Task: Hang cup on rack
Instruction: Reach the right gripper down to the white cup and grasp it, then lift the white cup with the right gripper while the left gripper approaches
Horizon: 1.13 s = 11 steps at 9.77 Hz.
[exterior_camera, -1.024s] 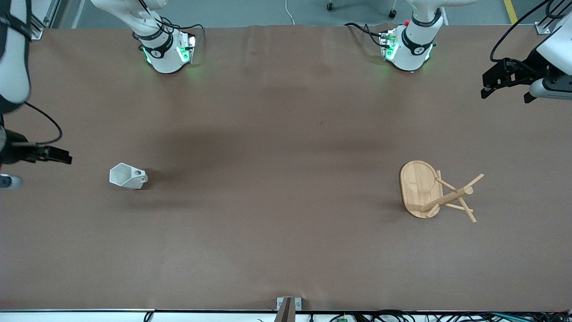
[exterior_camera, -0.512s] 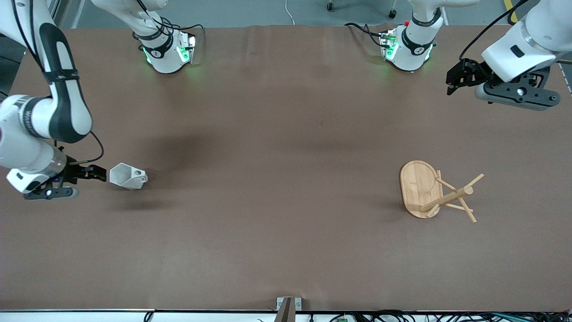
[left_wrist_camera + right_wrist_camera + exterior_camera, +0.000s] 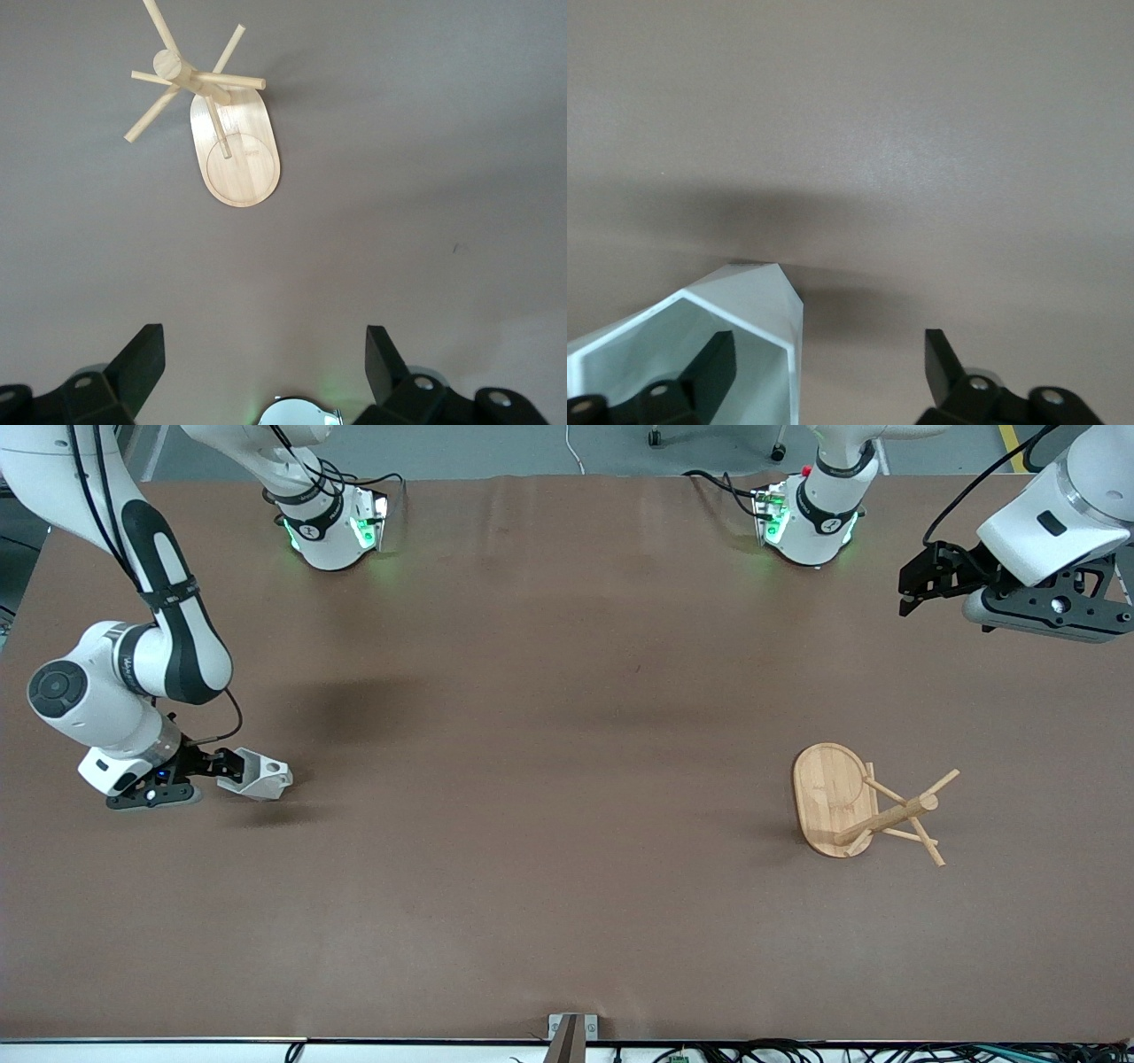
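The white faceted cup (image 3: 259,777) stands upright on the brown table near the right arm's end, mouth up toward my right gripper (image 3: 227,767). That gripper is open and low at the mouth. In the right wrist view one finger (image 3: 713,365) is inside the cup (image 3: 749,305), the other is outside, and the rim wall lies between them. The bamboo rack (image 3: 855,804) stands near the left arm's end, with an oval base and angled pegs. My left gripper (image 3: 918,583) is open and empty in the air, over bare table. The left wrist view shows the rack (image 3: 232,146) well ahead of the gripper (image 3: 266,363).
The two arm bases (image 3: 332,527) (image 3: 811,518) stand along the table edge farthest from the front camera. A small metal bracket (image 3: 567,1032) sits at the nearest edge. Brown table (image 3: 549,779) lies between cup and rack.
My right arm swung in from the table's end and brought its open gripper to the cup's mouth. My left arm came into view over its end of the table, then shifted slightly.
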Motion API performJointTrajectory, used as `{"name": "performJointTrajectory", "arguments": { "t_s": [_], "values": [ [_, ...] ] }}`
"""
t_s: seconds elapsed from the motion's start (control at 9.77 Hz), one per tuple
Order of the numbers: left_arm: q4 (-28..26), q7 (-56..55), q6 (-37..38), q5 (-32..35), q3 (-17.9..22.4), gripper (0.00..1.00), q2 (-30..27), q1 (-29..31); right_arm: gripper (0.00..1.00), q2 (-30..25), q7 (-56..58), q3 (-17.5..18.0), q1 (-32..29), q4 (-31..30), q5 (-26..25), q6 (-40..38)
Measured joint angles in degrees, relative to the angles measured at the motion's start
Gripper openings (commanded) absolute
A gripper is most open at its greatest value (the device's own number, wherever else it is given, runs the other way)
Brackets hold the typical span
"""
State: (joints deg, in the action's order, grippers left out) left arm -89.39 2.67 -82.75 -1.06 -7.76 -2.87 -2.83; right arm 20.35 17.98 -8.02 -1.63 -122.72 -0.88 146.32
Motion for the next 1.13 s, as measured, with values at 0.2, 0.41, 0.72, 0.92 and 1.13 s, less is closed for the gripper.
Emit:
{"name": "performJointTrajectory", "arguments": {
  "t_s": [0.2,0.41,0.72,0.92,1.13],
  "values": [
    [0.00,0.00,0.04,0.00,0.11,1.00,0.48,0.02,0.60,0.75,0.23,0.27,0.05,0.00,0.00,0.09],
    [0.07,0.24,0.04,0.00,0.16,1.00,1.34,0.12,0.45,0.94,0.23,0.78,0.06,0.00,0.00,0.04],
    [0.61,0.50,0.04,0.50,0.02,1.00,2.17,-0.35,0.01,0.94,0.24,0.89,0.08,0.00,0.00,-0.01],
    [0.85,0.64,0.03,1.48,-0.84,1.00,3.09,-1.96,0.01,0.59,0.24,0.99,0.11,0.26,0.06,-0.73],
    [0.89,0.71,-0.50,0.73,-2.75,1.00,4.40,-3.70,0.01,0.51,0.24,1.36,0.13,2.69,0.03,-6.53]
  ]
}}
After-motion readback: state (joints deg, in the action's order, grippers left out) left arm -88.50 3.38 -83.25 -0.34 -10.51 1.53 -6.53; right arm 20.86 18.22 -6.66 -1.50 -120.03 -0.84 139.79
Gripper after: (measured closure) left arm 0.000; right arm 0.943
